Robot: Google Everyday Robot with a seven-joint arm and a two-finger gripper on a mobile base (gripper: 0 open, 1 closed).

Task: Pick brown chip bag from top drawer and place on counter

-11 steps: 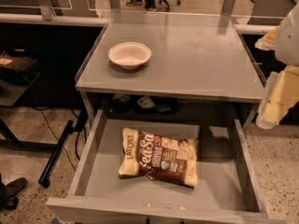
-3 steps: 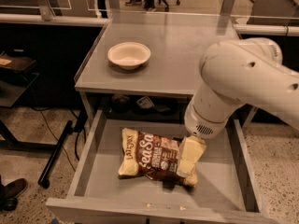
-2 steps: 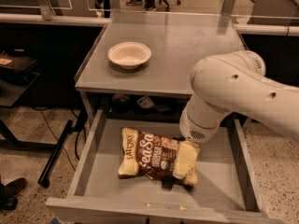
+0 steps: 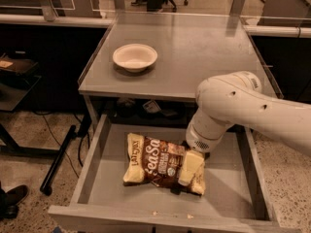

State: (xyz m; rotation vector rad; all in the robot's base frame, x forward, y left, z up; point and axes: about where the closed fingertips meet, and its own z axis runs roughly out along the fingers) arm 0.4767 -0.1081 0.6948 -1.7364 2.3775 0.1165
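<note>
The brown chip bag (image 4: pixel 155 164) lies flat in the open top drawer (image 4: pixel 107 178), slightly left of its middle, with white lettering up and cream-yellow ends. My gripper (image 4: pixel 187 173) is down inside the drawer, right on the bag's right end, reaching in from the white arm (image 4: pixel 243 106) that comes from the right. The arm hides part of the drawer's back right. The counter (image 4: pixel 194 47) is the grey table top above the drawer.
A white bowl (image 4: pixel 135 57) stands on the counter's left side. Dark side desks flank the table left and right. Dark items sit on a shelf under the counter. A black table leg and cables lie on the floor at left.
The arm has swung in from the right edge and come down into the drawer. Over the last second the gripper has sunk lower onto the bag's right end. The bag has not moved.
</note>
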